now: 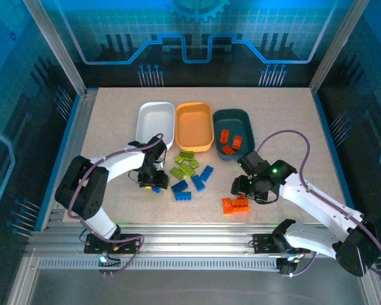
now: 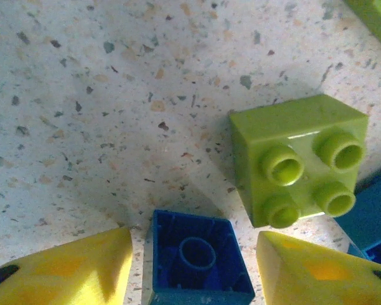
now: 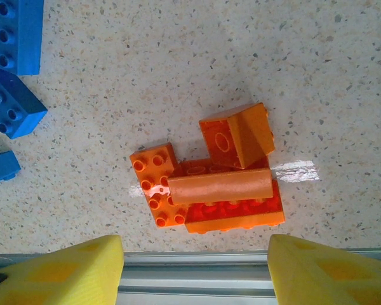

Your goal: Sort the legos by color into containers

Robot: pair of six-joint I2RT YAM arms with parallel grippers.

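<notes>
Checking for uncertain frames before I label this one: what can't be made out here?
1. Left wrist view: the blue brick between the left tool's fingers is cut off by the bottom edge.
2. Right wrist view: the orange pile overlaps itself, so its brick count is unclear.
3. Top view: the orange bricks in the teal tray are too small to count.

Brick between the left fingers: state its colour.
The brick is blue; best in the left wrist view.
</notes>
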